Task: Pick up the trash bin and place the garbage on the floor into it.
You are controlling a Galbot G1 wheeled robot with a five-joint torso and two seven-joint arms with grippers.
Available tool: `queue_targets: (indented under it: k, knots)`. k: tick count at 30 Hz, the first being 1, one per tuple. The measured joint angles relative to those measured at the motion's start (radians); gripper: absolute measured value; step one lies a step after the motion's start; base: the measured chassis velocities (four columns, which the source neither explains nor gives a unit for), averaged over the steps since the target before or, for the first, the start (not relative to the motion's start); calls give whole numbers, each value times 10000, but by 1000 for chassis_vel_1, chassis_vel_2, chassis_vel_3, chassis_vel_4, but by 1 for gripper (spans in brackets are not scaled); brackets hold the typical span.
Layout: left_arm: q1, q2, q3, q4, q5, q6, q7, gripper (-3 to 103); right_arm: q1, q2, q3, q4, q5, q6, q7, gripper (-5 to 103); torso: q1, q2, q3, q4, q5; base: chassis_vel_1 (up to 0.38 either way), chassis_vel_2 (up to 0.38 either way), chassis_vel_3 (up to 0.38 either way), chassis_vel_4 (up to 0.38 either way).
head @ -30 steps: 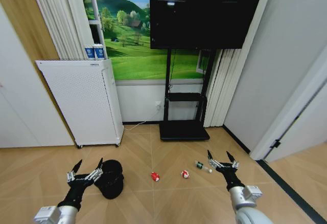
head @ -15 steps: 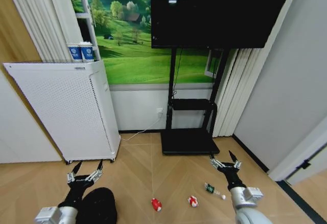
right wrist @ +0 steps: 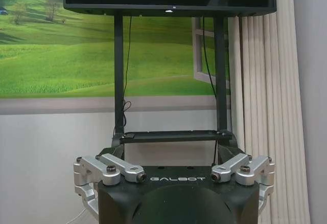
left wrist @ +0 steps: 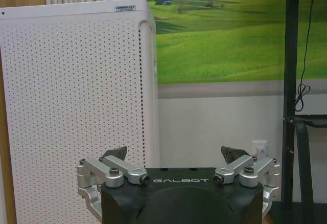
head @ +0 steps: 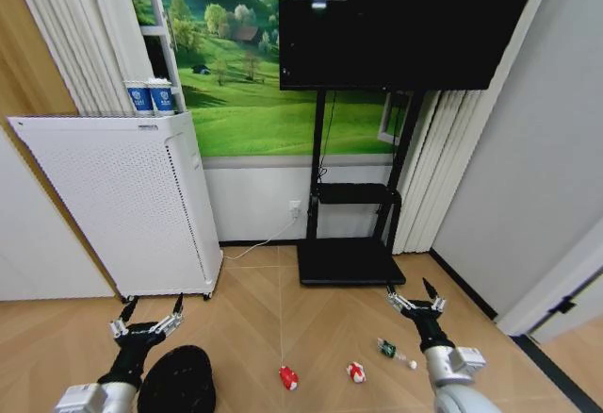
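The black round trash bin [head: 178, 382] stands on the wooden floor at the lower left of the head view. My left gripper [head: 147, 321] hangs open just above and behind it, apart from it; in the left wrist view my left gripper [left wrist: 175, 154] has nothing between its fingers. The garbage lies on the floor: a red-and-white piece [head: 287, 376], a second red-and-white piece [head: 355, 371], and a clear plastic bottle with a green label and white cap. My right gripper [head: 415, 298] is open above the bottle, and in its own wrist view my right gripper [right wrist: 172, 155] is empty.
A white perforated cabinet [head: 113, 204] with two blue-and-white paper cups [head: 150, 97] on top stands at the left wall. A black TV stand [head: 347, 260] with a large screen [head: 405, 22] is straight ahead. A doorway edge [head: 556, 290] is at the right.
The head view has shifted only slightly in the last half second. My left gripper has drifted a little to the left and down. The right gripper holds its place.
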Motion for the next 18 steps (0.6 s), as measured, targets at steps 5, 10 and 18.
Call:
queue_targets:
  k: [5, 10, 18]
  knots:
    - [8, -11, 3, 22, -12, 0, -38, 100, -19, 5, 8, 20, 3, 5, -5, 100, -83, -203, -128, 0, 1, 0, 0, 0, 0]
    - [15, -33, 18, 47, -24, 0, -69, 100, -29, 6, 12, 21, 4, 8, -13, 100, -149, -378, -234, 1, 0, 0, 0, 0, 0]
    - [63, -83, 51, 57, -38, 31, -84, 100, -56, 16, 13, 13, 41, 12, -21, 100, -269, -712, -447, 0, 1, 0, 0, 0, 0]
